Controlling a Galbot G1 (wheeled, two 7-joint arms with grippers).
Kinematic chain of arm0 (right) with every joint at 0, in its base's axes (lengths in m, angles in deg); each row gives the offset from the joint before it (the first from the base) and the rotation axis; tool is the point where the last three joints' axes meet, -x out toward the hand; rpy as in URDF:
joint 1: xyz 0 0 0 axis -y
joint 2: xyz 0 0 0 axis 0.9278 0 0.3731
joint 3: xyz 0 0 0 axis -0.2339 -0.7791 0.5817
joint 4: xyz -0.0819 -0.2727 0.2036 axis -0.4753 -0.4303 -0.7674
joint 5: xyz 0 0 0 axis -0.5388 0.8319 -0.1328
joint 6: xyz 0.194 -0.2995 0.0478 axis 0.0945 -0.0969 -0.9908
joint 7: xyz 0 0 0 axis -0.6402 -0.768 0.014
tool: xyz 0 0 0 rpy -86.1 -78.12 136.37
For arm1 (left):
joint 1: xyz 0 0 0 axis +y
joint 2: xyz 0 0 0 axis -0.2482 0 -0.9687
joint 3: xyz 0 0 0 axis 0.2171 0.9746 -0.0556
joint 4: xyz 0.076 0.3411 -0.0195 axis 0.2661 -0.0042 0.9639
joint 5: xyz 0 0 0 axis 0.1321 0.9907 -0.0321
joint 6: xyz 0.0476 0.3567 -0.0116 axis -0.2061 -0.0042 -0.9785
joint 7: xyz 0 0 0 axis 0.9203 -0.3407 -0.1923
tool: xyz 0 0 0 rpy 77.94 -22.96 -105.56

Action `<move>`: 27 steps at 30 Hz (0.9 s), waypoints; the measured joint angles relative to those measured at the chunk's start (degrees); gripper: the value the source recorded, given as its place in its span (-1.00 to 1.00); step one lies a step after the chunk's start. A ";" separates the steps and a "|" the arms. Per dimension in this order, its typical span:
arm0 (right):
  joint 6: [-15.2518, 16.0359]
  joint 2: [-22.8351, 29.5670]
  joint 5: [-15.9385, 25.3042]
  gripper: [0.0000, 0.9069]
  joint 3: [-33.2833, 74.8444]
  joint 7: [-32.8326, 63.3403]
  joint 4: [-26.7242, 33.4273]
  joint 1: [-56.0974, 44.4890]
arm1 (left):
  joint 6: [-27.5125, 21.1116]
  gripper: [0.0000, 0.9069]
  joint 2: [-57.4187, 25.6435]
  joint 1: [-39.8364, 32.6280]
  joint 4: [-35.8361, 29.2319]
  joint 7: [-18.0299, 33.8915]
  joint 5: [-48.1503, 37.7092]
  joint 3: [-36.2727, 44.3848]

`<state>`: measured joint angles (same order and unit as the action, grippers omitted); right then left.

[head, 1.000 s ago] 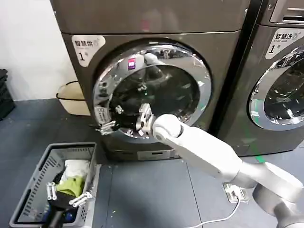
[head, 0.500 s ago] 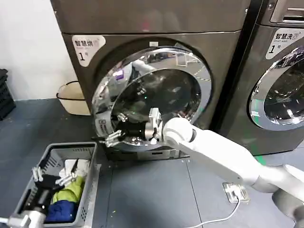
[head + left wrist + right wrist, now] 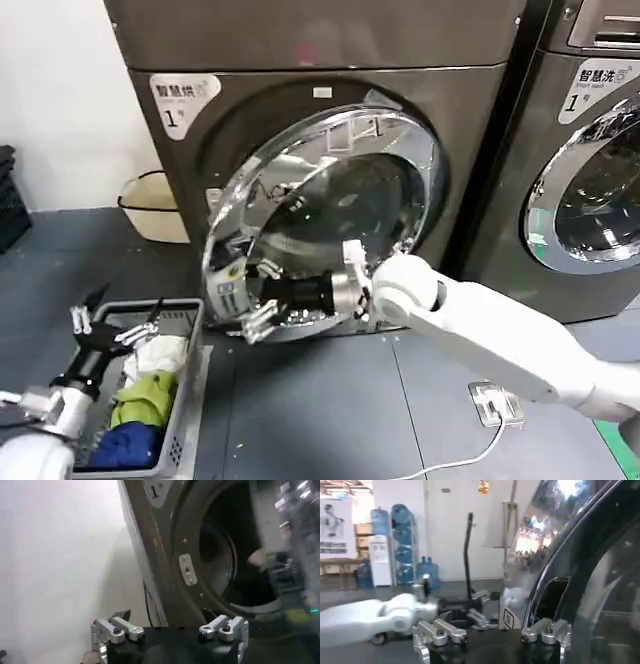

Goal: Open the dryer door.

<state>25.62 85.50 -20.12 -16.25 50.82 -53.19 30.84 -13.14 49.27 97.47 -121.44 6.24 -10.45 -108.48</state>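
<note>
A grey laundry basket [image 3: 190, 345] stood on the dark floor [image 3: 320, 410] at the lower left, holding white [image 3: 160, 353], green [image 3: 145, 395] and blue clothes [image 3: 125, 443]. A beige tub [image 3: 150, 205] sat against the white wall [image 3: 60, 100]. A second machine [image 3: 585, 150] stood at the right edge. A white socket [image 3: 495, 405] with its cable [image 3: 450, 465] lay on the floor near the lower right.

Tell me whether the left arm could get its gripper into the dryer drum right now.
Probably yes. The left gripper, jaws open, hovers over the grey laundry basket, and the round chrome-rimmed glass dryer door is swung out, exposing the dark drum opening ahead.
</note>
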 joint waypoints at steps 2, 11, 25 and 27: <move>0.00 -1.21 0.01 1.00 0.57 -0.66 -1.00 -0.62 | -0.23 1.00 -1.00 -1.09 0.73 0.12 0.00 0.92; 0.24 -7.96 0.53 1.00 5.70 -2.41 -6.33 -5.89 | -1.41 1.00 -5.00 -7.47 4.09 0.30 0.01 6.50; -1.52 -18.97 2.66 1.00 33.17 2.09 -13.74 -33.51 | 0.06 1.00 -10.22 -17.24 7.64 -4.60 -3.87 17.02; -1.55 -19.37 3.86 1.00 38.59 2.59 -14.48 -39.24 | 0.89 1.00 -10.75 -18.01 7.71 -6.16 -4.32 18.58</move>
<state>24.08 66.13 -16.25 22.34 53.41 -67.67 -8.40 -12.25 38.53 79.47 -113.73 0.08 -14.77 -89.90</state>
